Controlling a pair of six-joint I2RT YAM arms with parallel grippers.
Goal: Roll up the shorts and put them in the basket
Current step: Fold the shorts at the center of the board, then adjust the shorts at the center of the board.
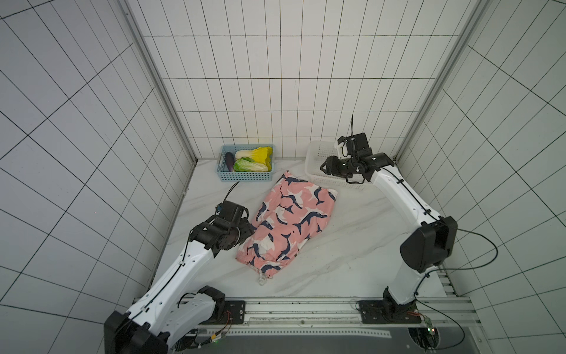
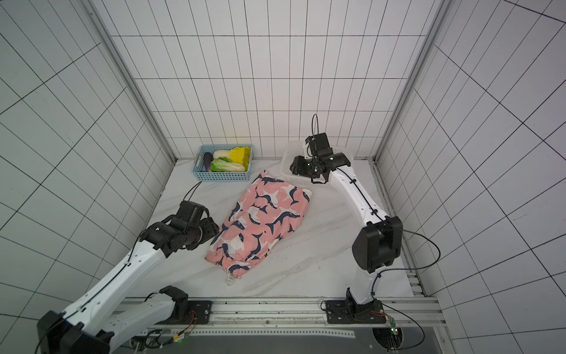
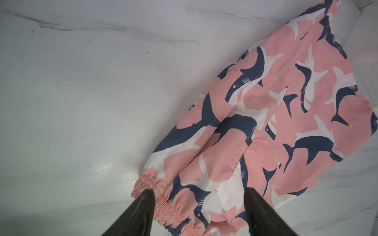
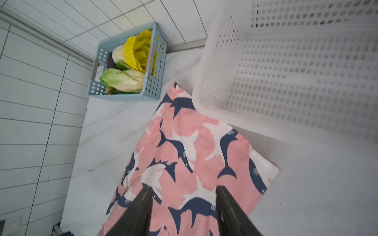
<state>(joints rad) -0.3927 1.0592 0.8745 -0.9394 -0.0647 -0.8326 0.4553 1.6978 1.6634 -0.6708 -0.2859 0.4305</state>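
The shorts [image 1: 291,220] lie unrolled. The left gripper [image 3: 198,191], jaws apart, hangs over their waistband end; the right gripper [image 4: 184,187], jaws apart, over the hem end.

The shorts [image 1: 291,220], pink with navy-and-white sharks, lie flat and unrolled, folded lengthwise, slanting across the middle of the surface [image 1: 352,245]; gathered waistband [image 1: 251,260] at the near-left end, white drawstring [image 1: 262,278] trailing out, leg hems [image 1: 309,185] far-right
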